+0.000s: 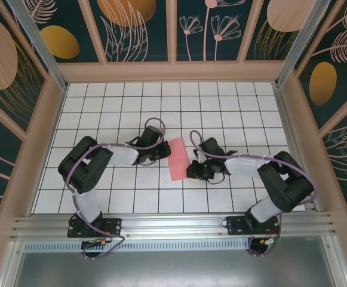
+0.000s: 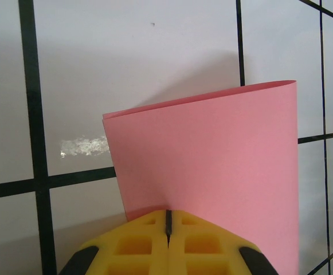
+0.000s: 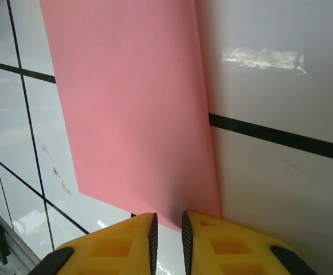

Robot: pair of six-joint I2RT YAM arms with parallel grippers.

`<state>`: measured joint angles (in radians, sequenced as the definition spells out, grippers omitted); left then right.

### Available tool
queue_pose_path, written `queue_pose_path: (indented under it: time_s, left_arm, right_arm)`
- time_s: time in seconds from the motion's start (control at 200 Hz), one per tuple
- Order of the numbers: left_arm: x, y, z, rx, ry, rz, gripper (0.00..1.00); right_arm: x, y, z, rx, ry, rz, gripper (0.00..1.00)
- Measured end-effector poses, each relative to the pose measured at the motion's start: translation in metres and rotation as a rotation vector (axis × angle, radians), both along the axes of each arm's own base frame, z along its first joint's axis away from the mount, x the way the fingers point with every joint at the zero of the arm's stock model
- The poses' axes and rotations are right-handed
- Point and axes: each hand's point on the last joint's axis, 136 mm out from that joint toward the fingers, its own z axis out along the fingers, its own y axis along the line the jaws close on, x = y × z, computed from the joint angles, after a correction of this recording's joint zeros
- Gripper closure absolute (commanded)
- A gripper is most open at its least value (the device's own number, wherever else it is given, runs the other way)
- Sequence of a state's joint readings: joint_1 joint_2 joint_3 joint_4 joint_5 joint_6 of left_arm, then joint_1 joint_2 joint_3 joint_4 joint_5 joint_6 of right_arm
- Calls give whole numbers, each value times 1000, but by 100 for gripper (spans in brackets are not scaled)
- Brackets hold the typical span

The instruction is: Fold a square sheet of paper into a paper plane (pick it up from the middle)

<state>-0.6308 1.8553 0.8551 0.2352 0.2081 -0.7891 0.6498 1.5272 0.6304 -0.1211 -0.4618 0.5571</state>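
Folding the square sheet of paper (image 1: 178,159) in half along its centre line appears to be the step in hand. It lies as a narrow rectangle rather than a square, and no nose or wing folds are present.

**Location.** The sheet rests on the white grid table (image 1: 101,119) midway between the two arms, near the table's middle.

**Left gripper** (image 1: 161,153). It stands at the sheet's left long edge. In the left wrist view the yellow fingers (image 2: 132,246) are pressed together with no gap, and the sheet (image 2: 212,166) meets their seam. This looks like a pinch on that edge. The far edge curves upward and casts a shadow, so that part appears lifted off the table.

**Right gripper** (image 1: 192,171). It stands at the sheet's near right corner. In the right wrist view its fingers (image 3: 212,240) are a narrow slit apart, and the sheet (image 3: 132,109) reaches the tips. Whether they grip it cannot be told.

**Orientation.** The long axis runs from the near side to the far side, with the far end leaning slightly left. With no point formed yet, the sheet has no nose direction.

**Next move.** The layers probably need pressing flat, with the edges aligned, to set the crease. Thin paper will slip or buckle if it is pushed unevenly.
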Motion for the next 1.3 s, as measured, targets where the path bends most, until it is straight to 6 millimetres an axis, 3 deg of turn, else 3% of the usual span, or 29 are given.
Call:
queue_pose_path:
  time_s: [0.11, 0.24, 0.365, 0.44, 0.55, 0.666, 0.861, 1.296]
  left_arm:
    - [0, 0, 0, -1, -2, -1, 95]
    - [0, 0, 1, 0, -3, -3, 96]
    - [0, 0, 1, 1, -3, -3, 96]
    - [1, 0, 1, 0, -4, -3, 96]
    - [1, 0, 1, 1, -4, -4, 96]
    - [1, 0, 1, 3, -8, -8, 96]
    - [1, 0, 1, 5, -10, -11, 96]
    - [1, -1, 0, 9, -13, -16, 97]
  right_arm:
    - [7, 5, 16, 3, -29, 0, 76]
    - [36, 24, 53, 65, -126, -7, 76]
    - [57, 38, 69, 86, -179, -15, 78]
    - [69, 45, 63, 77, -181, -17, 79]
    - [78, 48, 40, 35, -153, -22, 79]
    - [78, 44, 17, -7, -120, -23, 80]
    - [79, 30, -3, -31, -109, -50, 80]
    - [82, 28, 9, 22, -145, -62, 80]
